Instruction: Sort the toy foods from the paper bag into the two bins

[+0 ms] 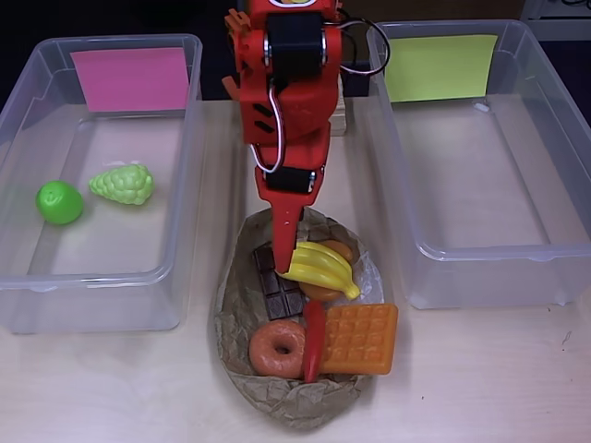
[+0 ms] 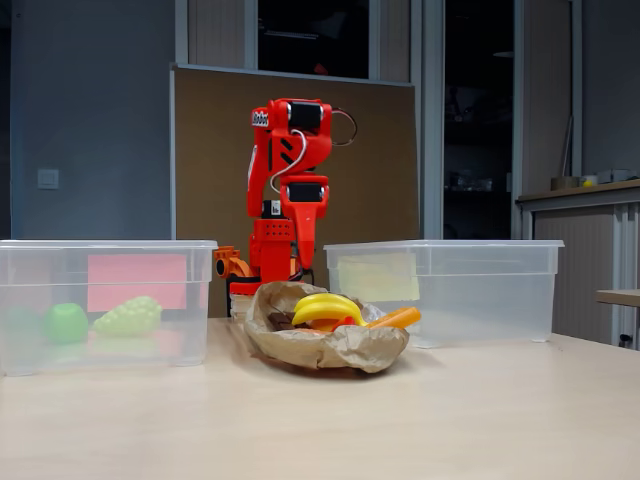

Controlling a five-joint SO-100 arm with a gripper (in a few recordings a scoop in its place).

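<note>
arm: orange, reaches from top centre down to mid-frame in the overhead view | gripper (image 1: 286, 251): points down, fingers apart, gap hidden | fixed view: arm upright at centre, folded forward

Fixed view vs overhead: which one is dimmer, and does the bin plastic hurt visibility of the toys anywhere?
Fixed view: dimmer, dark background, and the pink-label bin wall hazes the green apple and grapes. Overhead view: brighter and even, apple and grapes crisp, faint sheen on the bin rims, soft shadow beside the paper bag.
</note>
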